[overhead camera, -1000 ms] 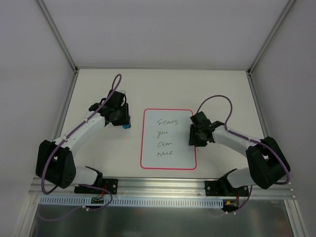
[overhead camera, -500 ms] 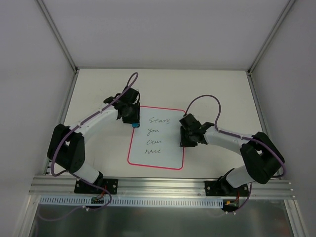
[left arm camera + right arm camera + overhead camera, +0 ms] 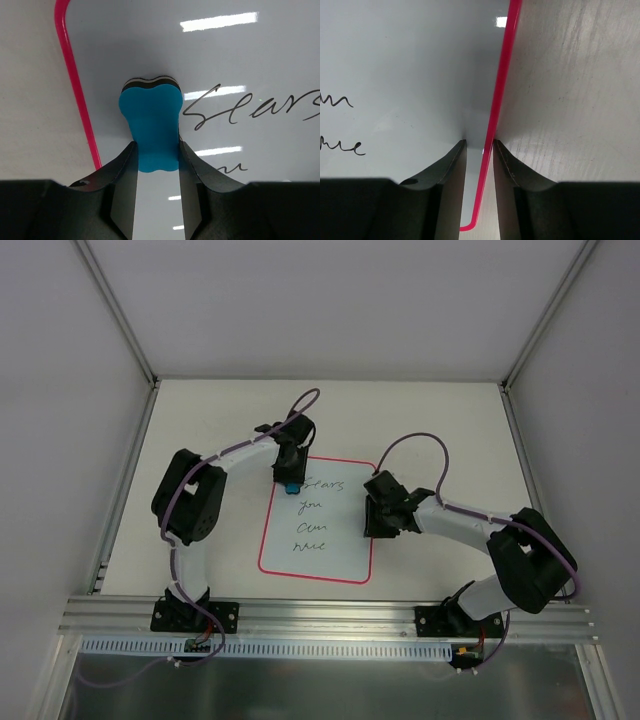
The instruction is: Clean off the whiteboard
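Your left gripper [image 3: 156, 165] pinches the eraser [image 3: 151, 125] at the whiteboard [image 3: 340, 550] corner. Your right gripper [image 3: 479, 147] straddles its edge. All writing [image 3: 312, 515] remains.

The whiteboard [image 3: 318, 535] lies flat on the table, slightly skewed. It is white with a pink-red border. Dark handwritten lines cover it.

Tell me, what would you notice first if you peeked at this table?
The whiteboard with its pink border lies in the middle of the table, with dark handwriting still on it. The left gripper holds a bright blue eraser at the board's top left corner, just beside the first word. The right gripper straddles the board's right edge.
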You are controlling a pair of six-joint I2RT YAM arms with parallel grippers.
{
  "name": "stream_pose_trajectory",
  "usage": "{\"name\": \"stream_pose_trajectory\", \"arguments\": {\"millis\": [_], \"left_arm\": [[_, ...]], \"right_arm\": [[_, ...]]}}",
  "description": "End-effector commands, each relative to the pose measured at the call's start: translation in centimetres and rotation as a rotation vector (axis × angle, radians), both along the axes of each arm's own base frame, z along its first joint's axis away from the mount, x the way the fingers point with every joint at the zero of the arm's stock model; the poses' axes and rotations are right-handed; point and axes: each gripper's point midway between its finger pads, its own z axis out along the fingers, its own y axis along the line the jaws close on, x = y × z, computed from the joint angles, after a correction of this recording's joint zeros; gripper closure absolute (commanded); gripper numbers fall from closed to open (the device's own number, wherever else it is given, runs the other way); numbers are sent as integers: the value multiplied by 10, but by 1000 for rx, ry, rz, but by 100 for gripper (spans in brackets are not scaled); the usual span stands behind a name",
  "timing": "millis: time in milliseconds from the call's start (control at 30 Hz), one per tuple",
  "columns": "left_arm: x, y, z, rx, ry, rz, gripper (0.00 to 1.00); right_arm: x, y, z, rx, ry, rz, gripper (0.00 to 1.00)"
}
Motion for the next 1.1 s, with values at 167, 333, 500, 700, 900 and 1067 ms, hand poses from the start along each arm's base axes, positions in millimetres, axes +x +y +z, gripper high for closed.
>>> {"name": "stream_pose_trajectory", "arguments": {"millis": [167, 333, 500, 700, 900, 1067], "left_arm": [[-18, -26, -31, 54, 57, -45, 100], [-32, -62, -39, 41, 70, -102, 100], [-41, -99, -46, 35, 68, -176, 100], [-42, -103, -51, 47, 79, -191, 100], [-35, -46, -51, 174, 75, -64, 100], [-34, 8, -51, 223, 114, 25, 100]], "right_arm": [[-13, 1, -8, 31, 34, -26, 71], [-14, 1, -9, 40, 29, -29, 72], [-16, 0, -11, 62, 23, -50, 72], [-20, -6, -16, 49, 33, -70, 73], [-22, -9, -18, 45, 33, -75, 73], [-23, -11, -16, 46, 21, -71, 72]]}}
